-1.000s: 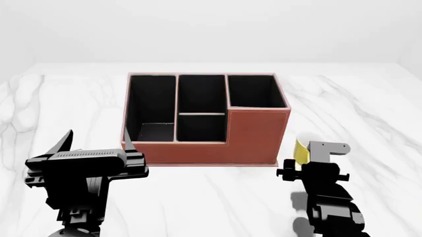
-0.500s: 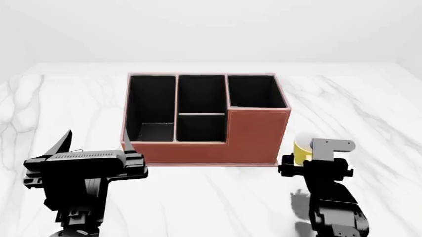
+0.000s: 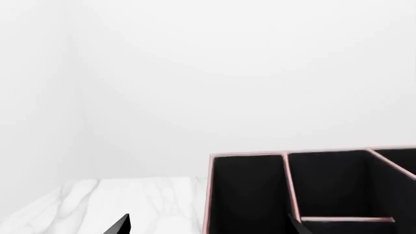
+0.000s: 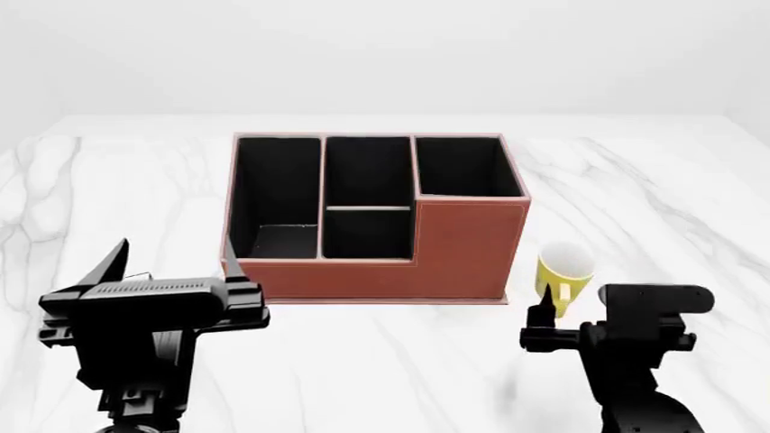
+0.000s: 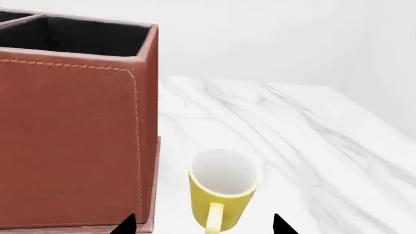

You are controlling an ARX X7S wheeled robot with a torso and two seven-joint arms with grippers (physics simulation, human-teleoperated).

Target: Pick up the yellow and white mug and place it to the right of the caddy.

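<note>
The yellow and white mug (image 4: 563,270) stands upright on the marble table just right of the caddy (image 4: 463,244), its handle facing me. The caddy is a reddish-brown organiser with black compartments. My right gripper (image 4: 601,325) is open just in front of the mug, not touching it. In the right wrist view the mug (image 5: 223,187) sits beyond the spread tips of the right gripper (image 5: 202,226), beside the caddy's tall corner (image 5: 71,141). My left gripper (image 4: 175,262) is open and empty at the caddy's front left. The left wrist view shows its tips (image 3: 209,228) and the caddy's compartments (image 3: 312,185).
The white marble table (image 4: 673,198) stretches to the right of and behind the mug. A plain white wall stands behind the table. Nothing else lies on the table.
My right gripper has let go of the mug and drawn back toward me and slightly right. The mug now stands free on the table. The left arm has barely moved.
</note>
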